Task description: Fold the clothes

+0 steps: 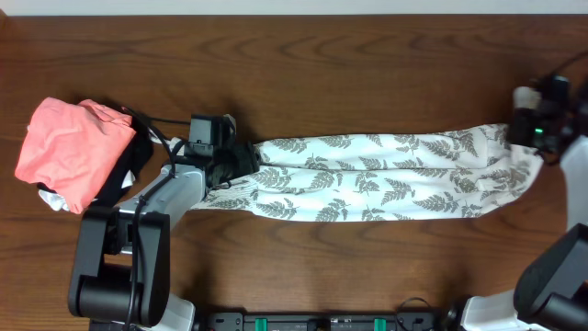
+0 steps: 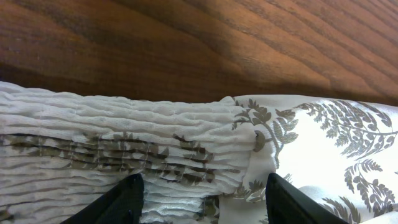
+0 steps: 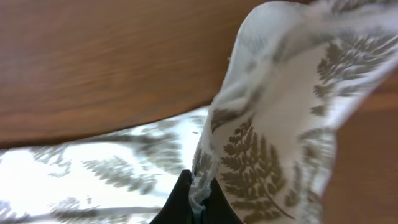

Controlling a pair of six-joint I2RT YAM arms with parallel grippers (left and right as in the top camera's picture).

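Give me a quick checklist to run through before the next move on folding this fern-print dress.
1. Right claw shut on the end of the fern-print dress: ok, cloth is pinched and raised.
2. Left claw gripping the smocked end: not ok, it is open over the cloth.
3. Dress stretched straight between the claws: ok.
4. Pink garment apart from the dress: ok.
5. Layers underneath lying flat: cannot tell, hidden.

Robot lab bench (likely): wood-grain table (image 1: pixel 367 267), left arm (image 1: pixel 119 267), right arm (image 1: pixel 556 280) mounted at edge, cable (image 1: pixel 170 119) trailing.
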